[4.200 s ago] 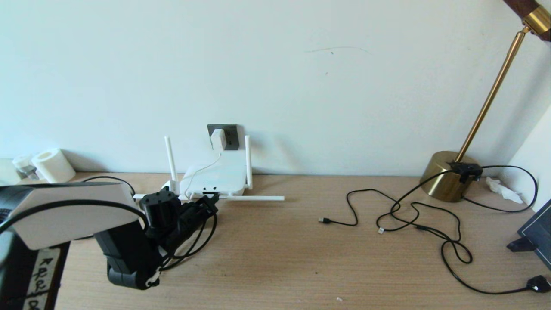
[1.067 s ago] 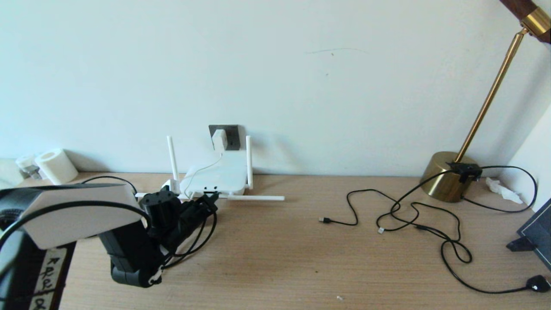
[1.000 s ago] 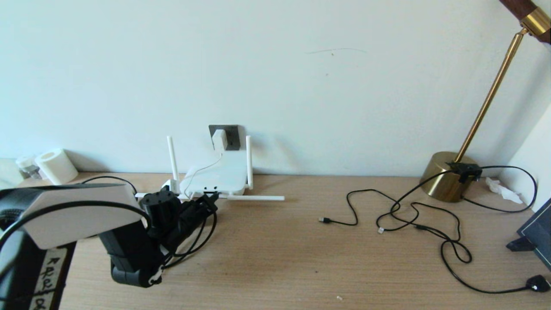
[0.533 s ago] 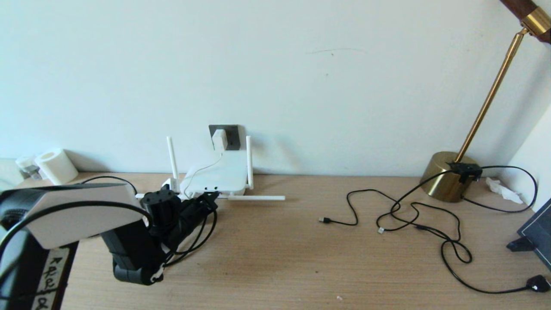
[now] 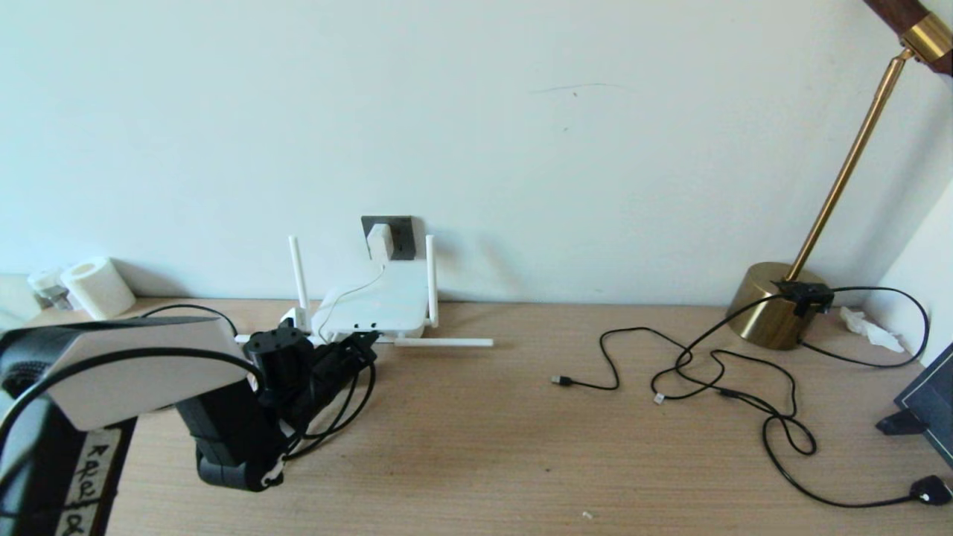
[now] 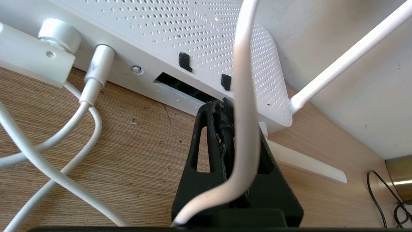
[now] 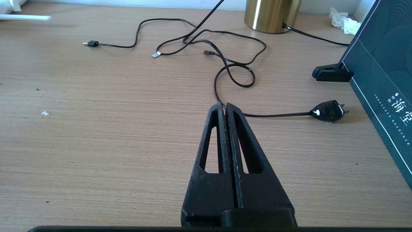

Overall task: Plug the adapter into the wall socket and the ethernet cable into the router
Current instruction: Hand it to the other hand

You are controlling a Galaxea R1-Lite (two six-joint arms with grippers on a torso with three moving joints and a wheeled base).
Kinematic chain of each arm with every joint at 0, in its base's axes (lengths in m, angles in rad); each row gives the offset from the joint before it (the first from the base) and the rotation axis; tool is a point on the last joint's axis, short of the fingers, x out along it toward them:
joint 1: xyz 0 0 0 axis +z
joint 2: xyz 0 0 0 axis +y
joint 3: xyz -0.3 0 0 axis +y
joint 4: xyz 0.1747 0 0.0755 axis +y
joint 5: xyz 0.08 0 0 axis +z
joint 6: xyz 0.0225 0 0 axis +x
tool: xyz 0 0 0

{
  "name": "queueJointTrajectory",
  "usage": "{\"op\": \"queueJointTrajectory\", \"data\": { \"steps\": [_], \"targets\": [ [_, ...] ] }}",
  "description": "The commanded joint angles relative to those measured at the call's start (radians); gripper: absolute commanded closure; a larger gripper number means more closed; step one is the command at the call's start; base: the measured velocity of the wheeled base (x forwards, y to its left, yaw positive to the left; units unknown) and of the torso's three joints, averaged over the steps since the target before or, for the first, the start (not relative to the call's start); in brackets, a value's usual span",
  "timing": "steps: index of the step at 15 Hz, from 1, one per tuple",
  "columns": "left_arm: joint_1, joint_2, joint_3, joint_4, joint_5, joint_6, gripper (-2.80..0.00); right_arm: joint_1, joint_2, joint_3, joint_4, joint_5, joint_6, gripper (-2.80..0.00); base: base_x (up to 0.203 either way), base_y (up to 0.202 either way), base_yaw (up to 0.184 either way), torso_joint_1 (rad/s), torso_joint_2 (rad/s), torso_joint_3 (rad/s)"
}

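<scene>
The white router (image 5: pixel 372 305) leans against the wall below the dark wall socket (image 5: pixel 398 238). The white adapter (image 5: pixel 378 240) sits in the socket, and its thin cord runs down to the router. My left gripper (image 5: pixel 362 344) is at the router's front edge, shut on the black ethernet cable (image 5: pixel 344 420). In the left wrist view the left gripper (image 6: pixel 219 108) holds the ethernet cable (image 6: pixel 224 138) with its connector end at the router's dark port slot (image 6: pixel 183 88). A white cord (image 6: pixel 245 96) crosses in front and hides the right finger. My right gripper (image 7: pixel 224 105) is shut and empty above the table.
Thin black cords (image 5: pixel 715 372) sprawl over the right half of the table, ending in a black plug (image 5: pixel 931 491). A gold lamp base (image 5: pixel 774 301) stands at the back right, a dark box (image 5: pixel 931 402) at the right edge, a white roll (image 5: pixel 97 286) at the back left.
The left arm has edged slightly toward the router. Its gripper stays shut on the cable at the router's front edge. Nothing else has moved.
</scene>
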Motion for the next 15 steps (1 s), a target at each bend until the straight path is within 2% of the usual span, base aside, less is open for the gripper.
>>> {"op": "queueJointTrajectory", "data": {
  "steps": [1,15],
  "targets": [
    [0.001,0.005,0.002,-0.007,0.0,-0.004,0.0,0.0,0.001,0.001,0.0,0.0,-0.001,0.0,0.0,0.0,0.0,0.0,0.0,0.0],
    [0.003,0.013,0.012,-0.007,0.002,-0.005,0.0,0.0,0.001,-0.001,0.0,0.0,-0.001,0.0,0.0,0.0,0.0,0.0,0.0,0.0]
  ]
}}
